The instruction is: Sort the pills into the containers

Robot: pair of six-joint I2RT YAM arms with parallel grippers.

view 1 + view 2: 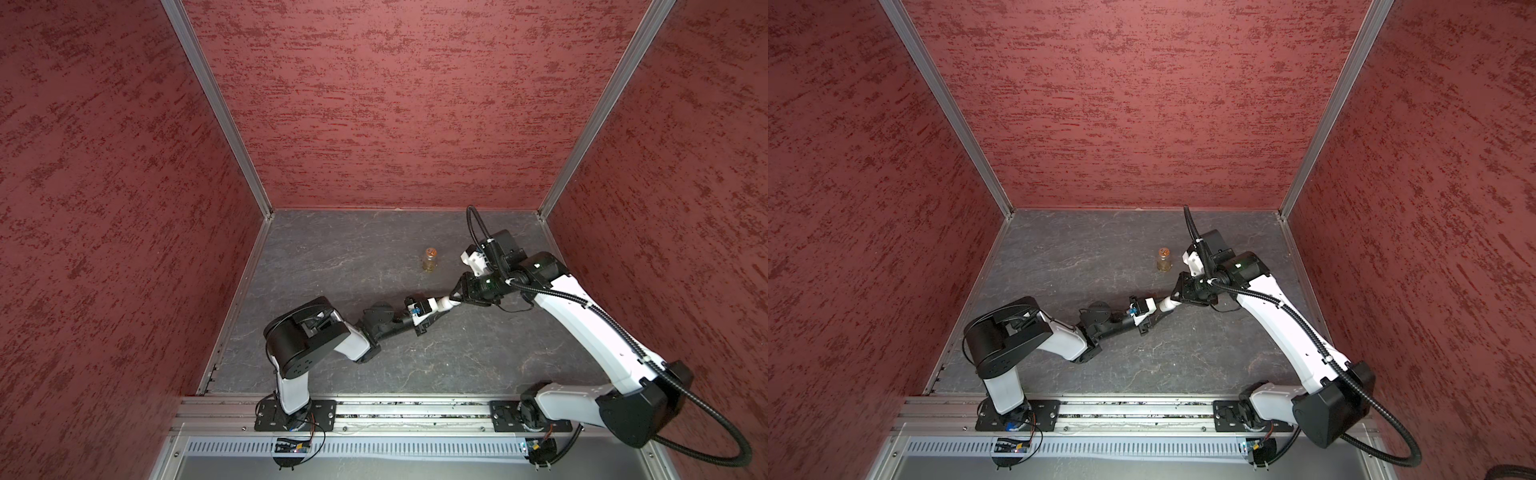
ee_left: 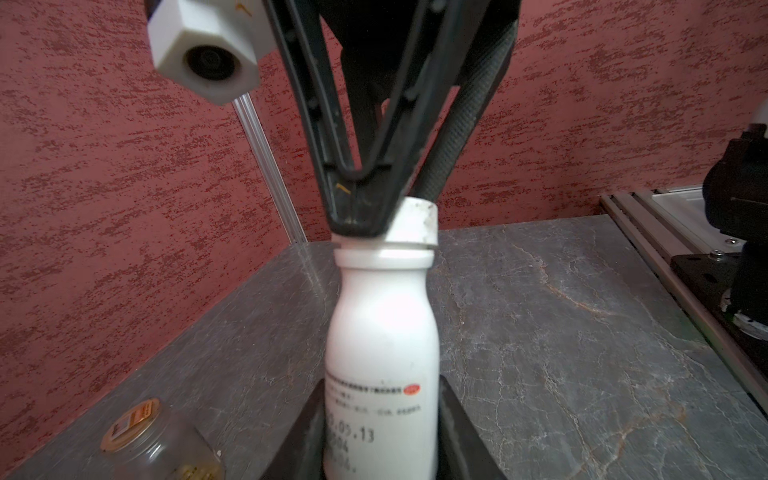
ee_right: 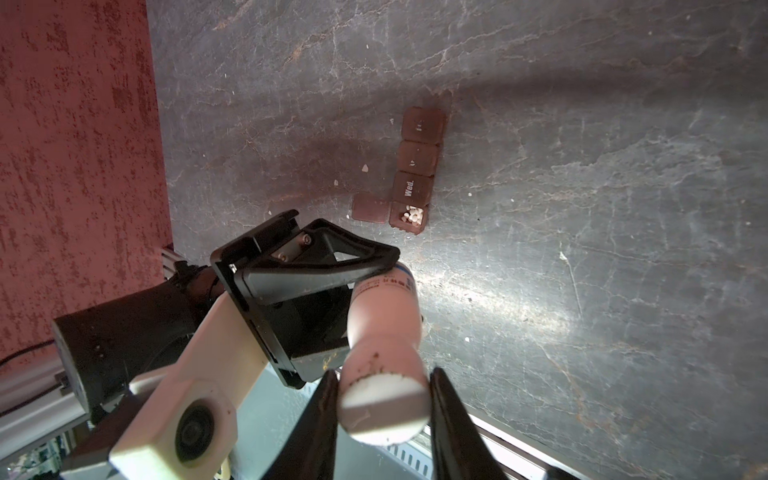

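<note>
Containers (image 3: 415,166): a narrow dark-brown plastic strip box lying on your grey marbled tabletop (image 3: 582,208).
One end compartment (image 3: 397,221) is standing open, holding small white pills (image 3: 413,215); your left gripper (image 2: 381,432) is clamping the white plastic bottle (image 2: 382,324), your right gripper (image 3: 384,409) pinching its cap (image 2: 415,224).

The walls (image 1: 374,104) are dull red, mottled with darker red flecks. The table (image 1: 332,257) is dark grey, marbled with pale and rust-coloured veins. The white bottle (image 2: 382,332) carries black print and one red-orange oval mark; its cap (image 2: 415,224) is white. The amber bottle (image 1: 430,262) is clear and yellowish, with an orange-gold lid (image 2: 131,424). The containers (image 3: 415,166) are dark brown with white lettering, "Wed." legible on one. The pills (image 3: 412,216) are white.
</note>
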